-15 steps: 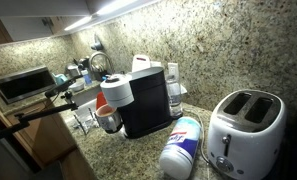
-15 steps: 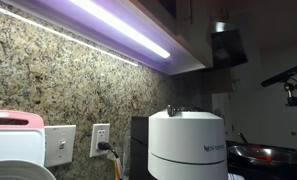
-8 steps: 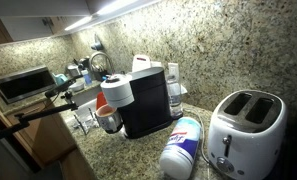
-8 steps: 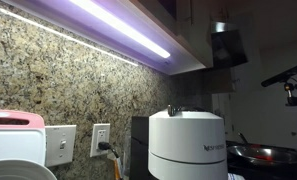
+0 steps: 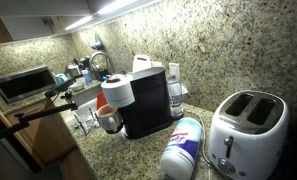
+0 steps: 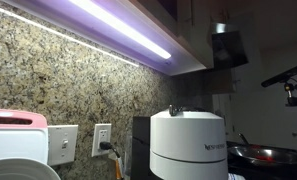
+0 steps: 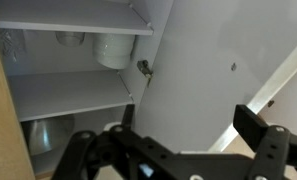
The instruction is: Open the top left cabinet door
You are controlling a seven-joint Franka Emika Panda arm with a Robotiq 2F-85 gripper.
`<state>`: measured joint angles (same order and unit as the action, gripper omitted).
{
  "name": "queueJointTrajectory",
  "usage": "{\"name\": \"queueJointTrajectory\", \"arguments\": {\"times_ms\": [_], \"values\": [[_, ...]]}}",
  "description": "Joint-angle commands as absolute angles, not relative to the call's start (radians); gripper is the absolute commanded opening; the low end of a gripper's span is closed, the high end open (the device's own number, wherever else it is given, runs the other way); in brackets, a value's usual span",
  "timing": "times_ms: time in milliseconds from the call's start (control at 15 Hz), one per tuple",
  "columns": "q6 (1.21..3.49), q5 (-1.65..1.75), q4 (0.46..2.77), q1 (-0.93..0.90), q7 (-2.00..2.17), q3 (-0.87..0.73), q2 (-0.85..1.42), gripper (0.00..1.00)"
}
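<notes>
A: What fills the most space?

B: The speckled granite wall [image 5: 228,50], seen in both exterior views; under it runs the granite surface [image 5: 128,157]

A: And the top left cabinet door?

B: In the wrist view the top left cabinet door [image 7: 208,70] is a plain pale panel standing out from the cabinet, so the white shelves [image 7: 68,92] show to its left

A: What stands on the surface?

B: In an exterior view, a black coffee machine [image 5: 148,100]; to its right a white toaster [image 5: 246,130]; between them a wipes canister [image 5: 181,148] lies on its side

A: The end effector?

B: The end effector [image 7: 183,155] sits low in the wrist view with its dark fingers [image 7: 273,148] spread wide and nothing pinched (the door's face shows between them; I cannot tell whether it touches)

A: Anything smaller?

B: A white bowl [image 7: 113,48] on the upper shelf; just beside it the door's hinge [image 7: 144,68]
</notes>
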<state>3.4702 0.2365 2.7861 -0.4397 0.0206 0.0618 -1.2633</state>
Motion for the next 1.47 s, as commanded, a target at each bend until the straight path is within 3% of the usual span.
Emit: {"name": "queueJointTrajectory", "arguments": {"times_ms": [0,267,667,1000,1400], "values": [[3.469,0.182,2.784,-0.405,0.015,0.120,-1.300,1.00],[3.465,0.135,2.747,-0.344,0.022,0.136,-1.261,1.00],[3.456,0.060,2.606,-0.227,0.028,0.113,-1.012,1.00],[3.456,0.039,2.508,-0.138,0.029,0.174,-0.823,1.00],[3.424,0.041,2.506,-0.121,0.019,0.260,-0.777,1.00]]}}
